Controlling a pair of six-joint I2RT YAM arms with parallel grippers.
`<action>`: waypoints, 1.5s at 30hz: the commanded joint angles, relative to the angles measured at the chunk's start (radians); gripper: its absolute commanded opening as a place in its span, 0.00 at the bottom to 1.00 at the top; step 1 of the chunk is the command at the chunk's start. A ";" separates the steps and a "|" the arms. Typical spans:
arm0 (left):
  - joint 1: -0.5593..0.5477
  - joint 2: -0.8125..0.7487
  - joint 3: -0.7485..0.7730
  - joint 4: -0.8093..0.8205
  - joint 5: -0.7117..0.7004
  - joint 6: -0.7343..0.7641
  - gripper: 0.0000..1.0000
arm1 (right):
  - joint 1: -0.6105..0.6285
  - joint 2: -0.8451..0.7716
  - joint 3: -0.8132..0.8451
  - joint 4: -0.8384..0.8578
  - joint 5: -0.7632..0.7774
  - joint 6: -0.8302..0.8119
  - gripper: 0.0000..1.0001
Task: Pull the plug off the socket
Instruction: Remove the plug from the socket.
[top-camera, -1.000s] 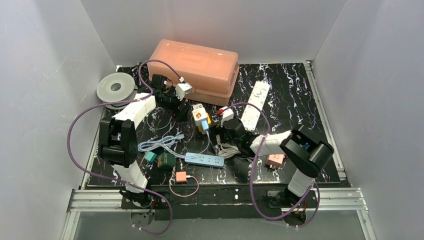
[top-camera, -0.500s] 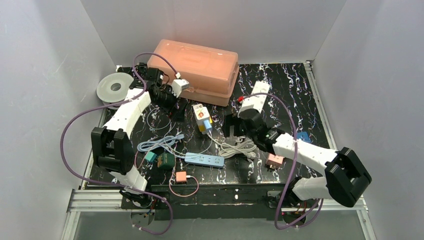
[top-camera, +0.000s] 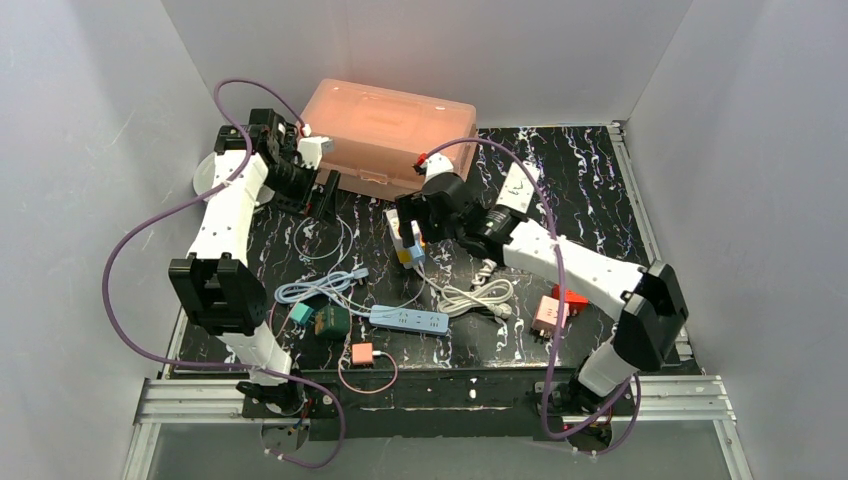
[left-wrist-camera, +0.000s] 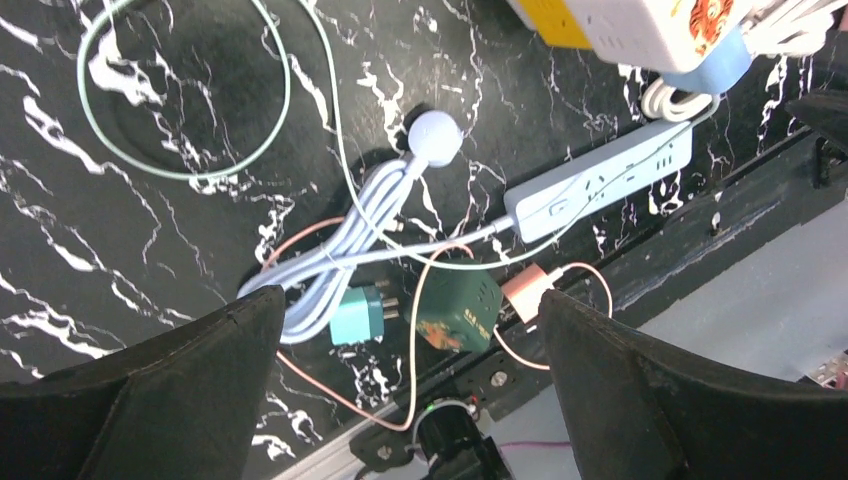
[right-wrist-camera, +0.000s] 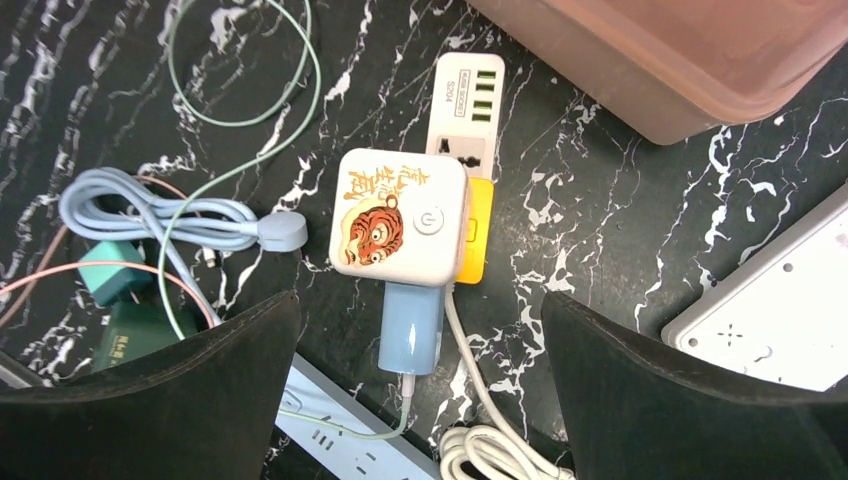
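Plug (right-wrist-camera: 410, 330): light blue, seated in near side of white tiger-print socket cube (right-wrist-camera: 400, 215), mid worktop (top-camera: 600, 200), just in front of pink box (top-camera: 385, 125).

Right hand (right-wrist-camera: 418, 300) spread wide, holding nothing, hovering right above cube and plug. Left hand (left-wrist-camera: 408, 300) wide and empty too, raised by left end of pink box, well apart from cube.

Likely step: reach and grasp. Best to bring left hand across to pin cube flat, then drop right hand onto blue body only, clear of white cord (right-wrist-camera: 465, 355) just beside it. Pull straight along pin axis, away from the cube, no twisting. Risk if unpinned: cube and yellow block (right-wrist-camera: 478, 235) dragging along.
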 joint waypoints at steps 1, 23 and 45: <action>0.002 -0.013 -0.020 -0.177 -0.036 -0.006 1.00 | 0.038 0.089 0.164 -0.151 0.029 -0.004 0.98; 0.075 -0.119 -0.080 -0.102 0.073 0.045 0.99 | -0.026 0.118 0.016 -0.009 -0.150 -0.470 0.55; 0.049 -0.493 -0.836 0.798 0.597 0.756 1.00 | -0.141 -0.163 -0.173 0.129 -0.721 -0.611 0.47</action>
